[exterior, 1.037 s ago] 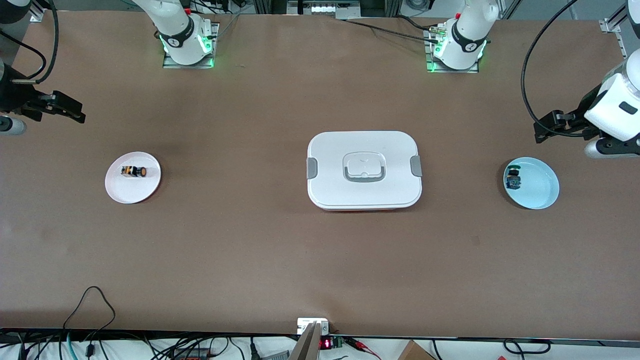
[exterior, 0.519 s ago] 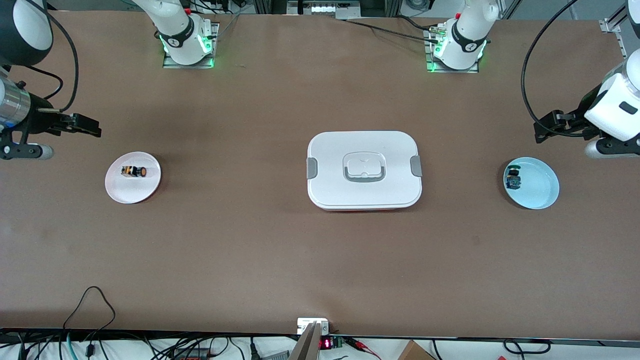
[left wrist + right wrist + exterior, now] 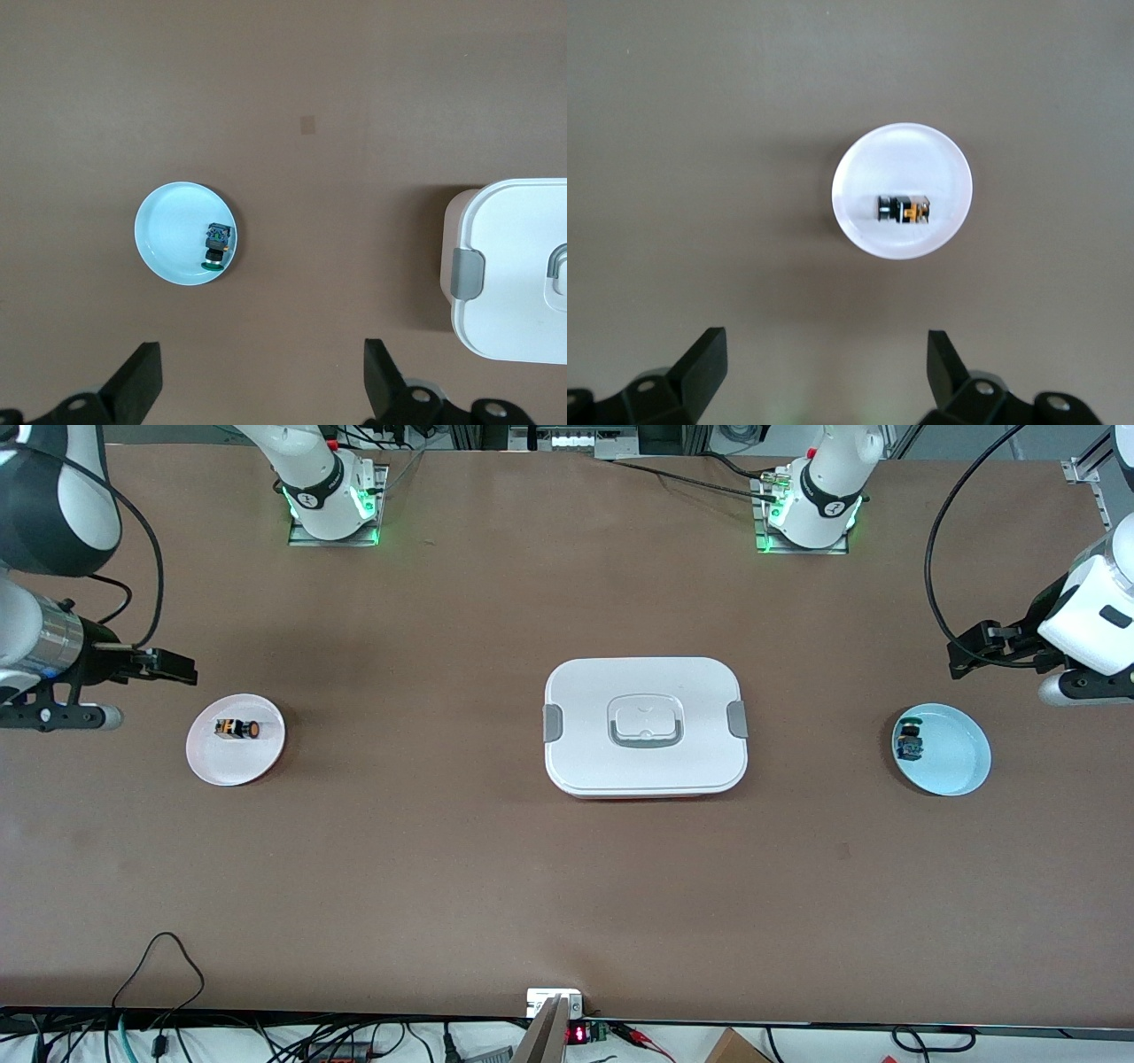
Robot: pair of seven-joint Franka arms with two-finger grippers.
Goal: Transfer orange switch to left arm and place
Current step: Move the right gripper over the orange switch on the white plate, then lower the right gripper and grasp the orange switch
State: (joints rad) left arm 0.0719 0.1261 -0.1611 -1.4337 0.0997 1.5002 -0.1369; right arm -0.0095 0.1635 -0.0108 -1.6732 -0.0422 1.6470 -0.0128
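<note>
right tool point(image 3: 177, 666): jaws spread wide, nothing in them; up in the air just off the white plate's point(image 3: 266, 757) rim, twd the right arm's end of the desk point(image 3: 443, 868). Wrist view shows the plate ahead of the fingertips point(image 3: 709, 345), not under them.
left tool point(image 3: 961, 657): also spread wide & empty, hanging beside the blue plate point(image 3: 961, 775), past its rim on the arm-base side. We read this arm as waiting.
orange switch point(image 3: 237, 729): lying on its side in the white plate, cap pointing twd the box point(image 3: 645, 726); well short of the right tool's reach line for now.
risk 1 – missed grasp: switch is tiny & on its side; if we come down off-centre, one finger may nudge it and it'll slide or roll on the plate.
risk 2 – plate hit: raised rim is close to the part; a wide-spread finger could catch it & shove the plate.
risk 3 – wrong part: green-capped switch point(image 3: 907, 742) in the blue plate looks similar; left arm sits right by it.
risk 4 – box: sits mid-desk btw both tools; a low straight carry would clip the lid.
risk 5 – handover: little body to share, so we judge a drop likely if one tool lets go early.
</note>
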